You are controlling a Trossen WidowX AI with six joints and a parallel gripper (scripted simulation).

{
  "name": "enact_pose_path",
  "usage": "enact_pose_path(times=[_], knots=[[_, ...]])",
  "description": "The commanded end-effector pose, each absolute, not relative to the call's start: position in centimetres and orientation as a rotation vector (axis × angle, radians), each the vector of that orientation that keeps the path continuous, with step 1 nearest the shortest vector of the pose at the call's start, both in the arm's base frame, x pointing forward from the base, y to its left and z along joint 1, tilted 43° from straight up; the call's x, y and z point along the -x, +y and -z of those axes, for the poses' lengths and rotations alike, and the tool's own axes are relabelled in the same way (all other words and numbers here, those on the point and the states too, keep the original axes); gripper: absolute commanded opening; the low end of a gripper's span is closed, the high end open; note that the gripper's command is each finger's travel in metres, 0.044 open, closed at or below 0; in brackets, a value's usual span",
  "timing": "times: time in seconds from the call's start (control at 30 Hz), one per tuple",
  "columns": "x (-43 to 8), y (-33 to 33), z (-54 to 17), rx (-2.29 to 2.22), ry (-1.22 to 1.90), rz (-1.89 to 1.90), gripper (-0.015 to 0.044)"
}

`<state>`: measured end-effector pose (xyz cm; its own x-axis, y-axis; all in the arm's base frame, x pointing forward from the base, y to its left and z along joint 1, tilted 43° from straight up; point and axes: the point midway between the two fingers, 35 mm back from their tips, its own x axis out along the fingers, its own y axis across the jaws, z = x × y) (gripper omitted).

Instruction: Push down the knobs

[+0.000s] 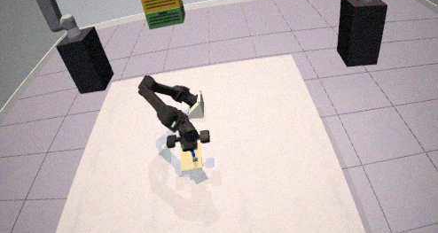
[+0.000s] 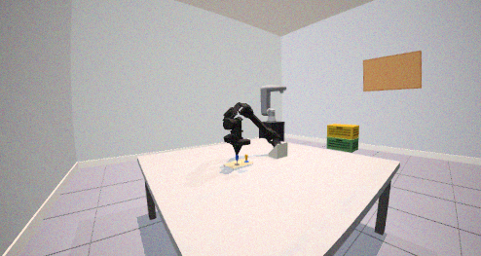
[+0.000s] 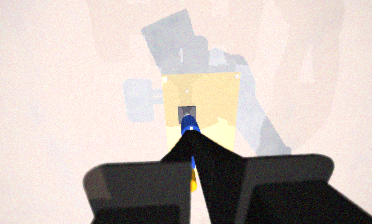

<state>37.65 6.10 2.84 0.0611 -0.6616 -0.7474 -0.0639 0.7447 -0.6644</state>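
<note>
While the jaws (image 1: 190, 150) (image 2: 237, 154), pressed together, meet the blue knob (image 1: 193, 154) (image 2: 237, 158) (image 3: 189, 123) | board (image 1: 191, 165) (image 2: 233, 165) (image 3: 207, 92) upper centre in wrist view | push straight down, gently, avoiding sideways load

Yellow knob (image 3: 193, 184) partly hidden behind the end effector (image 3: 192, 132) (image 2: 237, 154) in the wrist view.
</note>
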Motion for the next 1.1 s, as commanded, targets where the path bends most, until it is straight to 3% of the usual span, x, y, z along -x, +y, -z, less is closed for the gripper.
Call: enact_pose_path(times=[0.0,1.07], knots=[[-37.80,4.96,-1.91,0.629,1.469,0.517,0.0000],[-37.84,4.54,-1.46,0.630,1.469,0.517,0.0000]])
